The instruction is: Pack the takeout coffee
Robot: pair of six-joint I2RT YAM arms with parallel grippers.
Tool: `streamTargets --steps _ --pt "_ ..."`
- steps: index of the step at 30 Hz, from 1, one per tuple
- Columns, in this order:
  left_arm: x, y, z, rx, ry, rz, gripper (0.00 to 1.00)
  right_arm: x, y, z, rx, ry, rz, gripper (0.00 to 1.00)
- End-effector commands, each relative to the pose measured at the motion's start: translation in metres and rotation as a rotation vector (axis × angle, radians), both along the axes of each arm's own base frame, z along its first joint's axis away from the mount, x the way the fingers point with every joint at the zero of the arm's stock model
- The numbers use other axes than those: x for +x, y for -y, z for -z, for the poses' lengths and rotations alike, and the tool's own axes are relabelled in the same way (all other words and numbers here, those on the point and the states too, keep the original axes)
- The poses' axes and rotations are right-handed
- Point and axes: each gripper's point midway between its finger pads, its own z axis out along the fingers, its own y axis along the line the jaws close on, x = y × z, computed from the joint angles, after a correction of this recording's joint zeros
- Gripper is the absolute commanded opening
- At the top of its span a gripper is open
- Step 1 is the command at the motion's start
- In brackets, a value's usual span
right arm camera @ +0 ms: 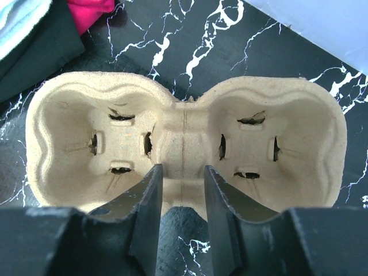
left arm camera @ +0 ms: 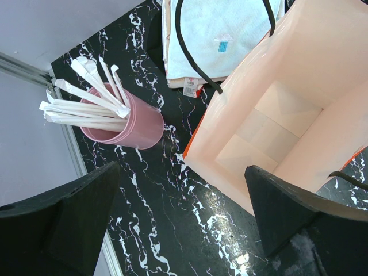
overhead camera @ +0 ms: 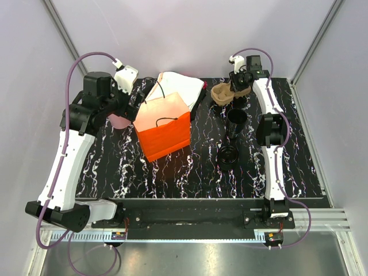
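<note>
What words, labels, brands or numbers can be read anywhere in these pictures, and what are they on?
No text is legible in any view.
Cloth: a small blue emblem, too small to tell whether it holds letters.
Tag at the cloth's edge: red print, too blurred to read.
Bag, tray, pink cup: no markings show.
</note>
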Motion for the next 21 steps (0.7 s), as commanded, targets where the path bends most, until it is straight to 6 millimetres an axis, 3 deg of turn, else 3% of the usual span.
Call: streamTargets --steps 1,6,8,10,13,21 --pt "0.0 0.002 -0.007 -0.017 0.019 0.011 0.99 0.011 -0.004 -0.065 0.024 0.14 0.009 0.33" --pt "0.001 0.002 -0.005 -0.018 0.017 0.013 0.99 0.011 -0.003 -0.084 0.027 0.176 0.016 0.32" --pt "0.001 0.002 -0.004 -0.019 0.014 0.012 0.99 0.012 -0.002 -0.083 0.016 0.177 0.013 0.36" --pt "0.001 0.002 -0.005 -0.019 0.015 0.011 0.99 0.012 -0.001 -0.077 0.008 0.169 0.014 0.55" --pt "0.002 0.002 -0.004 -0.018 0.014 0.011 0.99 0.014 0.001 -0.064 -0.007 0.155 0.013 0.67" --pt "0.006 0.001 -0.001 -0.013 0.003 0.004 0.99 0.016 -0.002 -0.039 -0.006 0.121 0.002 0.69"
